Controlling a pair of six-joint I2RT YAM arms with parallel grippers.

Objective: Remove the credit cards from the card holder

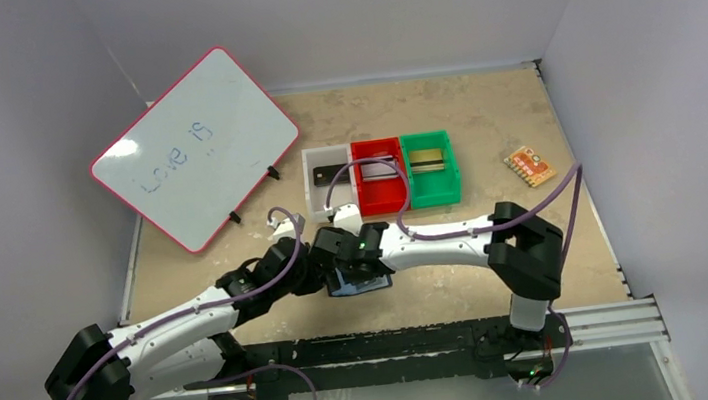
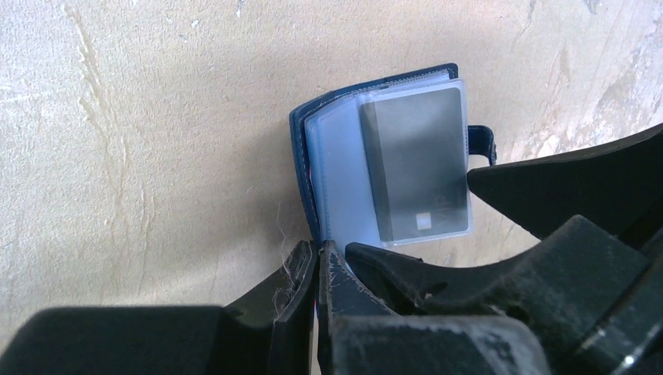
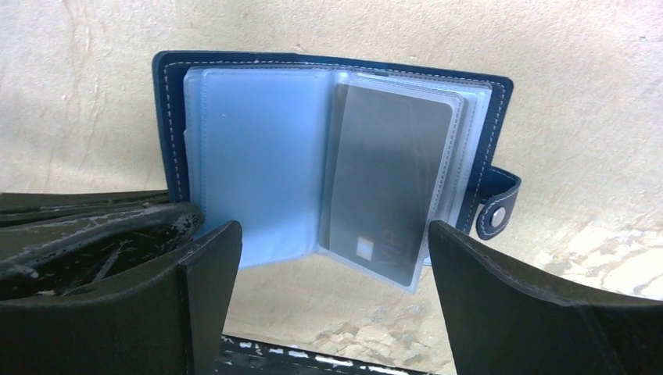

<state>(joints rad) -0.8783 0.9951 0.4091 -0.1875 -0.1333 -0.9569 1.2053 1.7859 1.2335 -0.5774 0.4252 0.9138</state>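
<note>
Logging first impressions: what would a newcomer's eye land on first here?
The open navy card holder lies mid-table, a dark card in a clear sleeve. The left gripper pinches its cover edge while the right gripper hovers open over it. At rear left leans a whiteboard reading "Love is".

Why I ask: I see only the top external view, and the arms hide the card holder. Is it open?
Observer: Yes, the card holder is open, its clear sleeves showing.
Operator: Any card in it?
Observer: One dark grey card sits in a sleeve on the snap tab side.
Operator: Is anything gripping the holder?
Observer: The left tool is shut on the edge of its navy cover.
</note>
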